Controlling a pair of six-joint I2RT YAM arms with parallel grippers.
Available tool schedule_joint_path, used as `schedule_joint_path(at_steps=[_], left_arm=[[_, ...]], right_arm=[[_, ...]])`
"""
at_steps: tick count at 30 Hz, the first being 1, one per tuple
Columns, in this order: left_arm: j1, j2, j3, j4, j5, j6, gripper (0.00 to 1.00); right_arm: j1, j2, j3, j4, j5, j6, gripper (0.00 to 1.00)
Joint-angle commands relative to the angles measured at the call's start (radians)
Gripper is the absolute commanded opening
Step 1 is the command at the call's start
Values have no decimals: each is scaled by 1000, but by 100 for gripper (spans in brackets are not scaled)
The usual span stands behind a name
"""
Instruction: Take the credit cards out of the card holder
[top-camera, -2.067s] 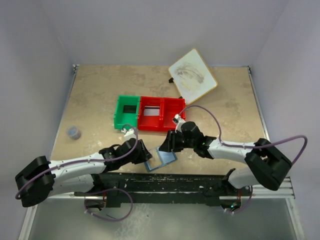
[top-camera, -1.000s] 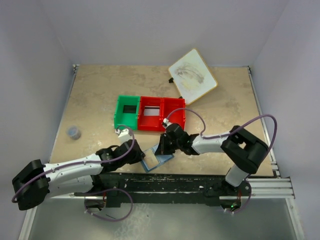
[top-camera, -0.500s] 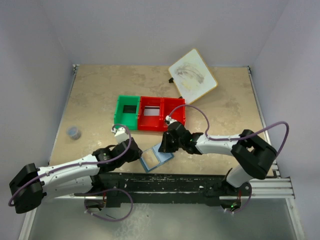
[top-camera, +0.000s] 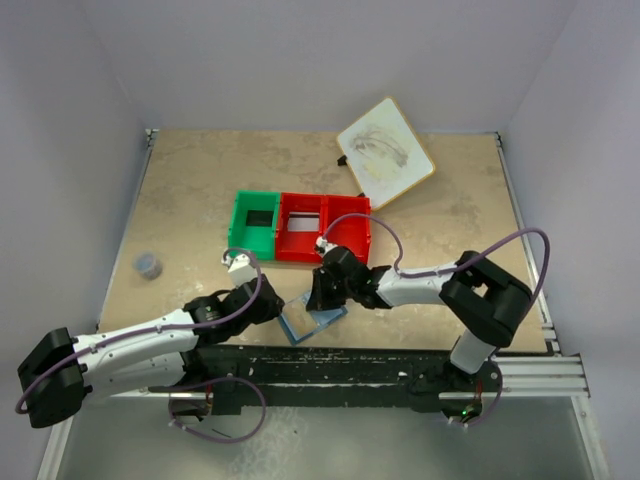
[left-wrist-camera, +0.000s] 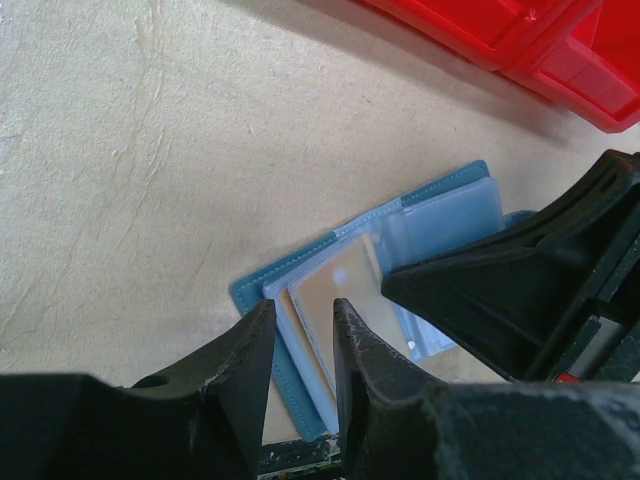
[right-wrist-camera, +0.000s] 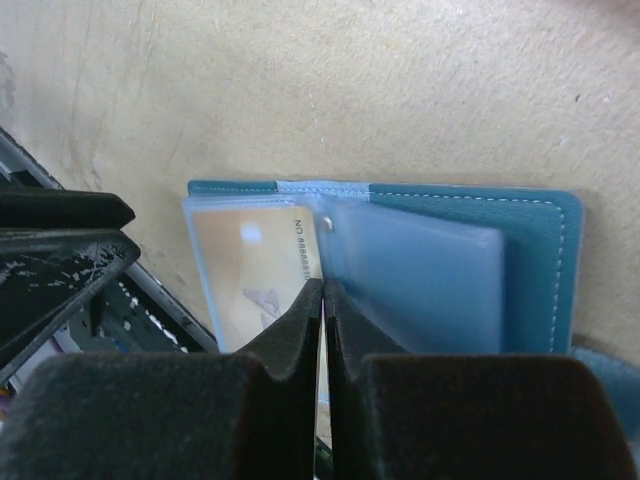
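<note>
Blue card holder lies open on table, flat by near edge. Left end effector: narrowly apart over tan-orange card corner; grip cannot tell. Right end effector: pressed together at holder's fold. Card likely light, stiff, slick inside clear sleeve; pinch exposed edge. Red bins beyond.

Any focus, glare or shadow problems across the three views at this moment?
Top external: light even and soft, but the card holder is tiny and partly hidden. Left wrist: its own fingers are black and blurred up close, pale glare washes out the tan card, the red bins shade the table. Right wrist: fingers blurred too, card print partly readable.
</note>
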Motion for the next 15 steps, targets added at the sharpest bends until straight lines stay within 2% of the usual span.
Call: schedule_joint_path(at_steps=[1, 9, 15], left_arm=[[-4, -14, 32, 16, -1, 5, 27], [-4, -7, 22, 33, 26, 6, 27], [-4, -40, -9, 40, 42, -62, 27]], right_arm=[[3, 41, 32, -14, 2, -14, 6], [5, 98, 25, -52, 37, -5, 5], [5, 130, 2, -56, 29, 20, 5]])
